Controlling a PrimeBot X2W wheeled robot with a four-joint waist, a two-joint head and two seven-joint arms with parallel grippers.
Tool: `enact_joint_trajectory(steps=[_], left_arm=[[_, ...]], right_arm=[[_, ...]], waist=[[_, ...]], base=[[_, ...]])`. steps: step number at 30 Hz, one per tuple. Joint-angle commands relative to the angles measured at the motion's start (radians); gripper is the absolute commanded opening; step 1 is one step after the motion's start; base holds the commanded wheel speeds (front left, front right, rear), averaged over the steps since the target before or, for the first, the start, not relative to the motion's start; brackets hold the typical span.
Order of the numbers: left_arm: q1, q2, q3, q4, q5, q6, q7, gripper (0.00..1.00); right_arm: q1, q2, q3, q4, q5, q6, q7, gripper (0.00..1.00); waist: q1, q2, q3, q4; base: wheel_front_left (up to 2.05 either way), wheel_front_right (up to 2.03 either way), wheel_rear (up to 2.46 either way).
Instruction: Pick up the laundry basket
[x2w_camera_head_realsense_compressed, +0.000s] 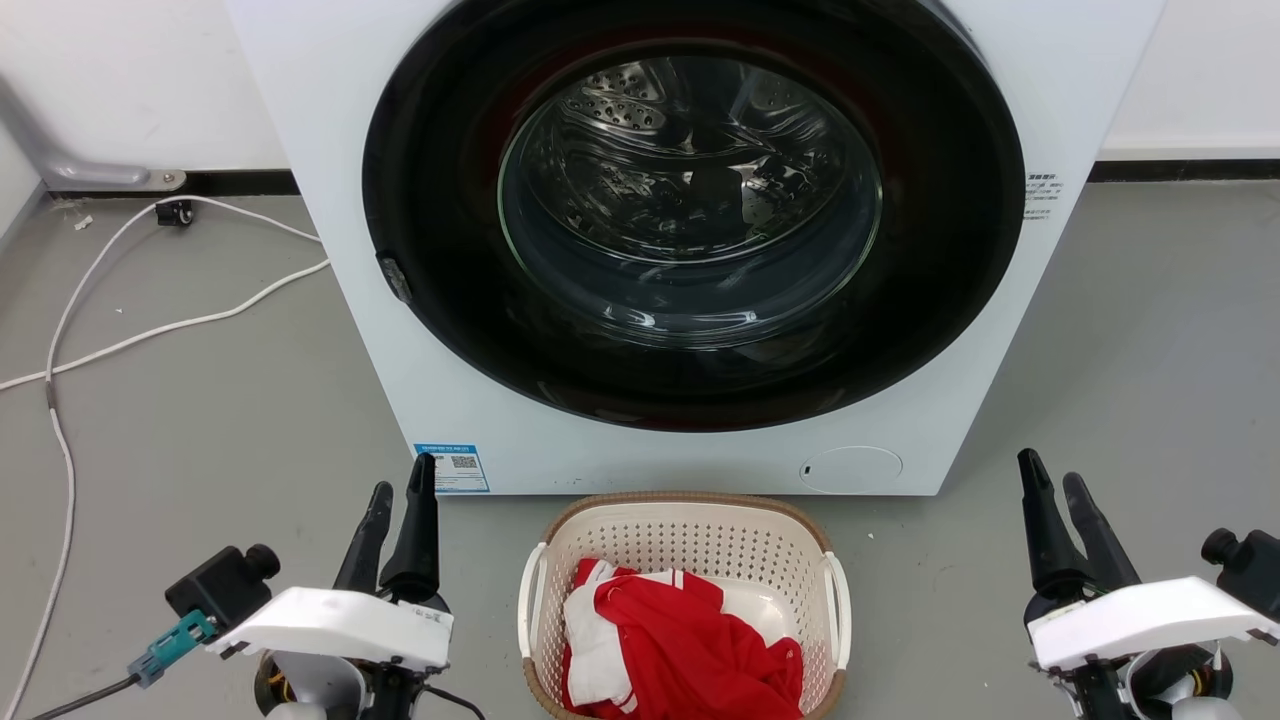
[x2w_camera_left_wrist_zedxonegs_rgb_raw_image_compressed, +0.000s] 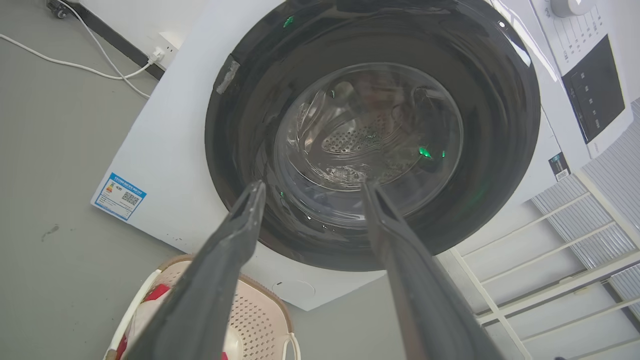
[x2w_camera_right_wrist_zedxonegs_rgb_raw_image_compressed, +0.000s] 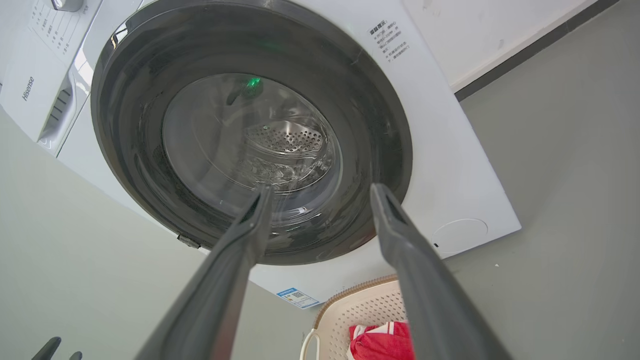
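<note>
Resting on the floor (x2w_camera_head_realsense_compressed: 200, 420) just before the washer (x2w_camera_head_realsense_compressed: 330, 120), the laundry basket (x2w_camera_head_realsense_compressed: 690, 545) is flanked by the left gripper (x2w_camera_head_realsense_compressed: 402, 478) and right gripper (x2w_camera_head_realsense_compressed: 1050, 470); both are held open and empty, apart from it. Red cloth (x2w_camera_head_realsense_compressed: 690, 640) is contained inside.

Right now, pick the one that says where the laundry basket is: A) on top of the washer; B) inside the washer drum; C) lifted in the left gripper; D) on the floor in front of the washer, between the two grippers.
D: the laundry basket stands on the floor below the washer door, with the left gripper and right gripper open at either side, touching nothing.
</note>
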Motion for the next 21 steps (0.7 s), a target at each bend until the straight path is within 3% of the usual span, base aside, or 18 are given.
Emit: enact_joint_trajectory(steps=[1, 21], left_arm=[[-0.028, 0.002, -0.004, -0.01, 0.035, 0.003, -0.009, 1.0], [-0.061, 0.013, -0.033, 0.042, 0.326, 0.016, -0.067, 1.0]], right_arm=[[-0.005, -0.001, 0.002, -0.021, -0.036, 0.001, -0.001, 1.0], [0.006, 0.001, 0.024, -0.049, -0.32, 0.002, -0.007, 1.0]], waist=[[0.0, 0.0, 0.0, 0.0], [0.0, 0.0, 0.002, -0.001]], base=[[0.0, 0.0, 0.0], [0.0, 0.0, 0.0]])
